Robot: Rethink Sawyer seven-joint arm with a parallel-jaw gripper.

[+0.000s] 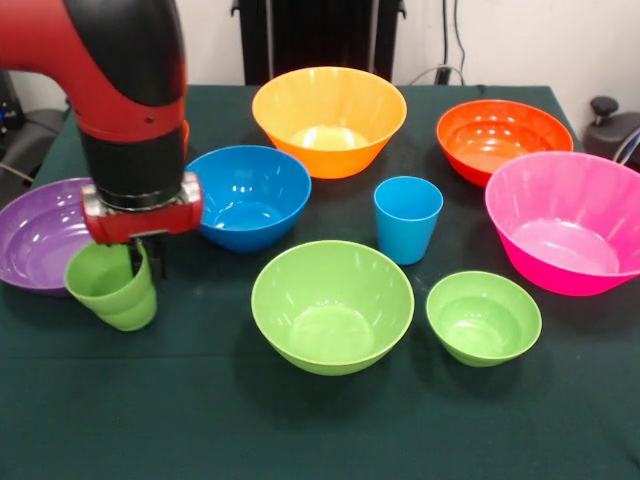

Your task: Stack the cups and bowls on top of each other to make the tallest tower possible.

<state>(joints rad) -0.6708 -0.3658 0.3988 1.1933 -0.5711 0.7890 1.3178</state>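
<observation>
My gripper [146,265] hangs at the left of the table, its dark fingers either side of the right wall of the lime green cup [108,290]. The cup leans, and the gripper is shut on its rim. The light blue cup [408,218] stands upright mid-table. Bowls sit open side up around it: purple [35,235] just behind the green cup, blue [250,195], yellow-orange [330,120], orange [503,140], pink [570,220], a large green one [332,305] and a small green one [483,317]. Nothing is stacked.
A dark green cloth [200,420] covers the table. The red and black arm [130,90] hides part of the table's left rear. Dark equipment [610,125] stands beyond the right rear corner.
</observation>
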